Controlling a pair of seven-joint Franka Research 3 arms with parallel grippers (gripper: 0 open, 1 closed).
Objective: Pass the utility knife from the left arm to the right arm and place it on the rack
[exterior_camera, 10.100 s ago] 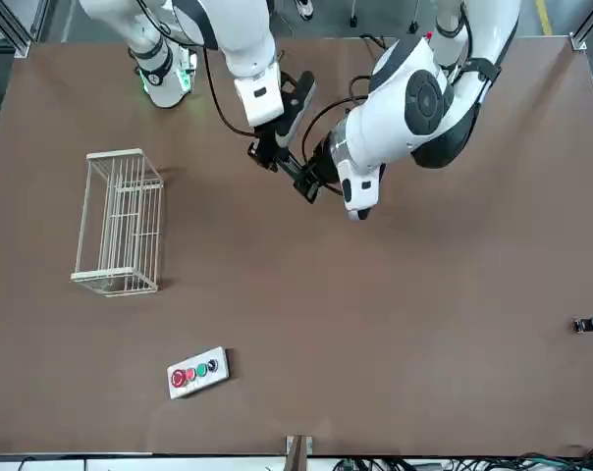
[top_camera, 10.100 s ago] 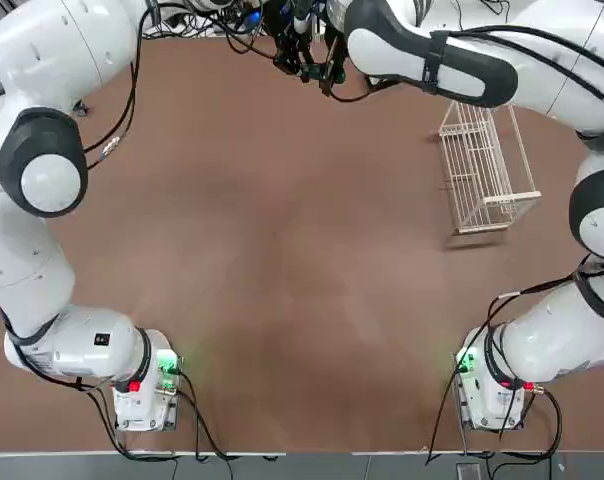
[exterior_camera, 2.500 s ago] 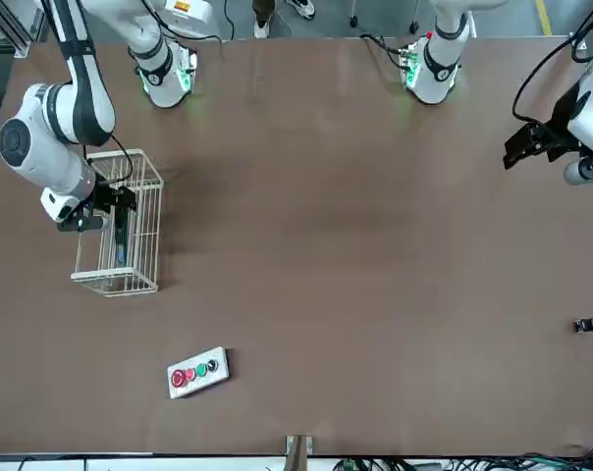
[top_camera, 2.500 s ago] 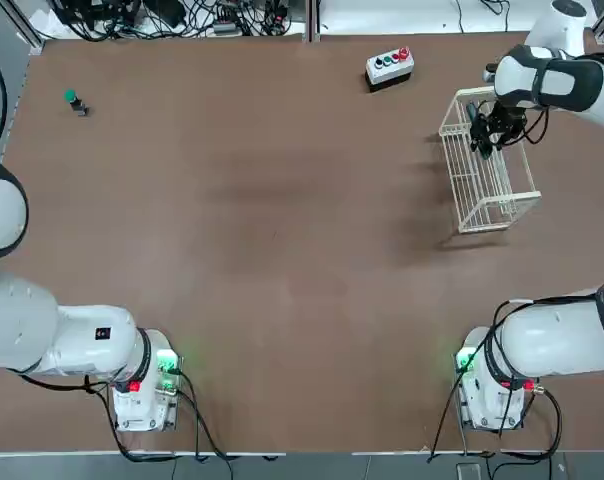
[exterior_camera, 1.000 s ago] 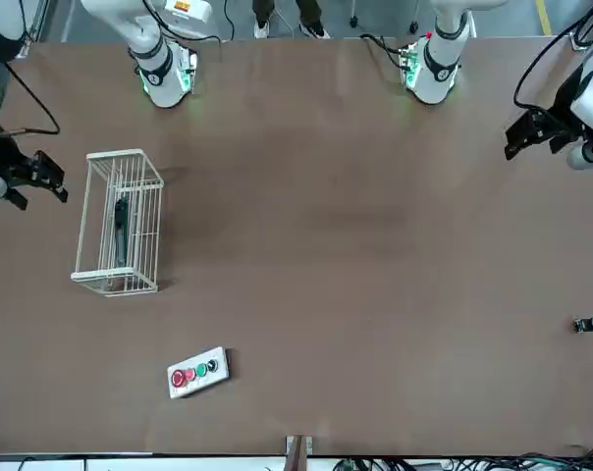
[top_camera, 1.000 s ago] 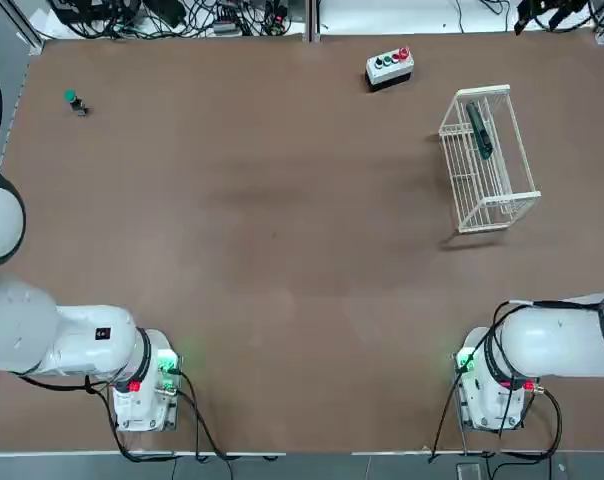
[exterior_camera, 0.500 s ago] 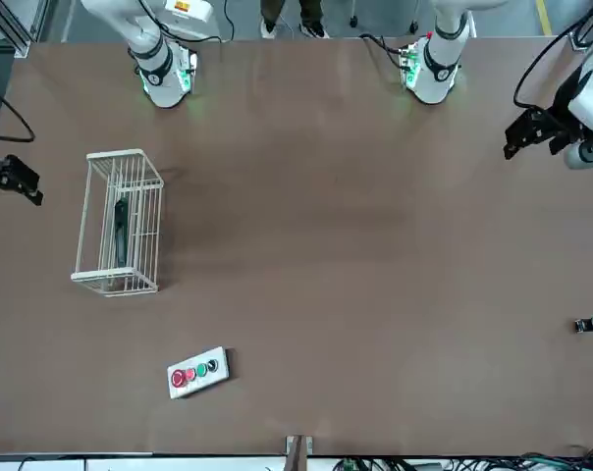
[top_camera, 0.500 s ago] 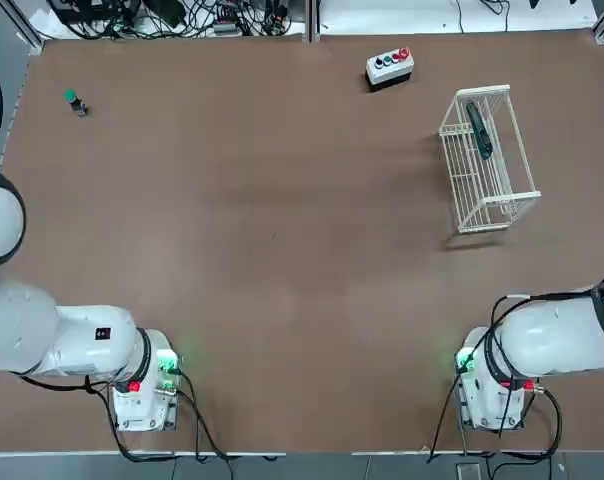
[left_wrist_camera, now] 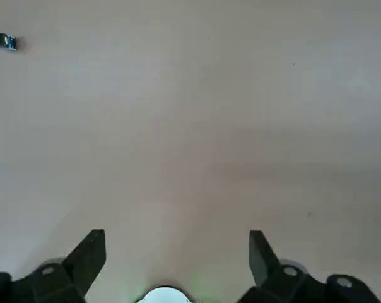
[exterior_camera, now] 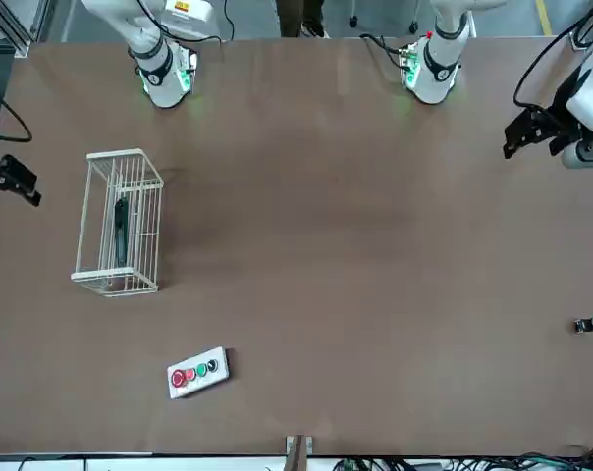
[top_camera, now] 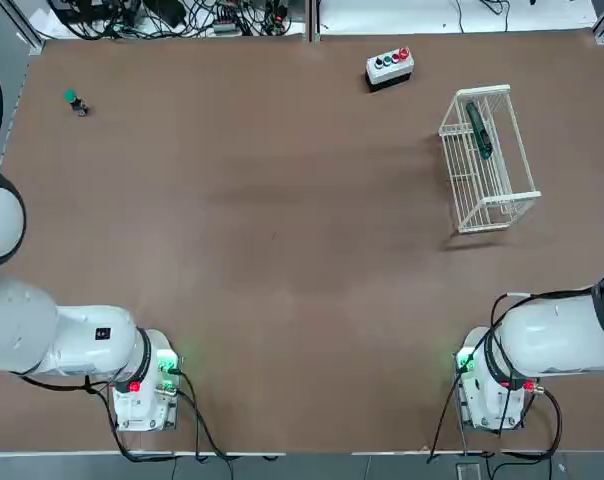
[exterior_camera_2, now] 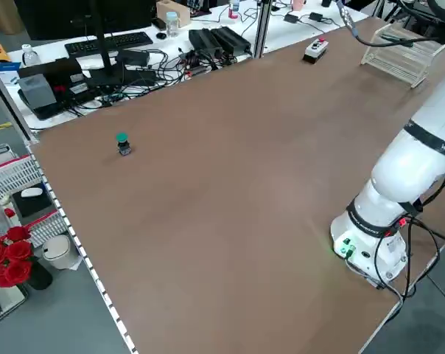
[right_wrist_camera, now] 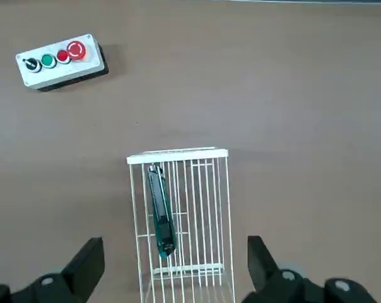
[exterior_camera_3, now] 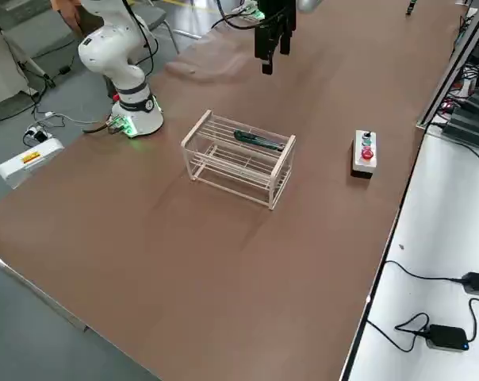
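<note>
Left tool (left_wrist_camera: 175,259) high over bare bench (top_camera: 282,220), fingers apart, empty. Utility knife (right_wrist_camera: 159,209) lies lengthwise inside rack (right_wrist_camera: 219,153), far right. Right tool (right_wrist_camera: 175,262) above it, apart, empty. Knife likely light, stiff; grip mid-body.

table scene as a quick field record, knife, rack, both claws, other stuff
utility knife: slim dark green-black stick-shaped tool lying in the rack, along its bars, toward one end
rack: white wire rectangular basket on the brown table
right claw: open, empty, raised over the rack
left claw: open, empty, over bare table
button box: small grey box with coloured buttons, beside the rack, apart
green-topped object: tiny, far corner
task state: knife placed
</note>
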